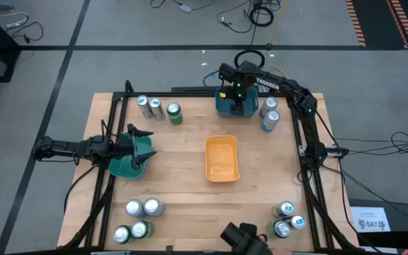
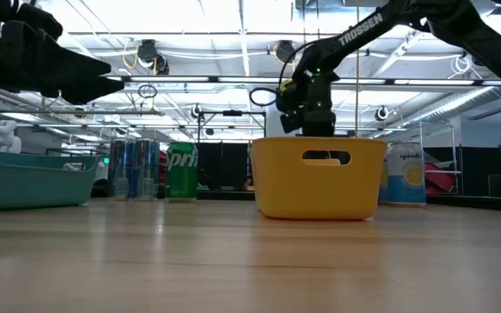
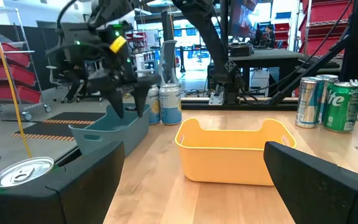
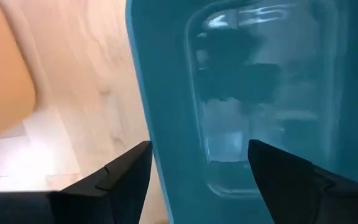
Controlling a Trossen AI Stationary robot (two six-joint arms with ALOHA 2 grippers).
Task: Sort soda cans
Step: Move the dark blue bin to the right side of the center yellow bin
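Right end effector [image 1: 236, 99] hangs open over the blue tray [image 1: 222, 108], holding nothing.

My worry from here: nothing is sorted on the right side, and the nearest soda cans [image 1: 268, 113] stand as a tight pair just beside that tray, so if I drop onto one, a finger could clip its neighbour and roll it off the worktop [image 1: 183, 170]. Its fingers [image 4: 126, 171] stand parted with bare tray floor between them. The left end effector [image 1: 142, 144] waits wide open over the teal tray [image 1: 122, 167], also empty (a can top [image 3: 22, 172] shows past it, on the worktop beyond that tray). Other cans sit in clusters at the corners; a green one [image 1: 174, 113] stands at the far left, and the yellow tray [image 1: 222, 159] sits mid-worktop.
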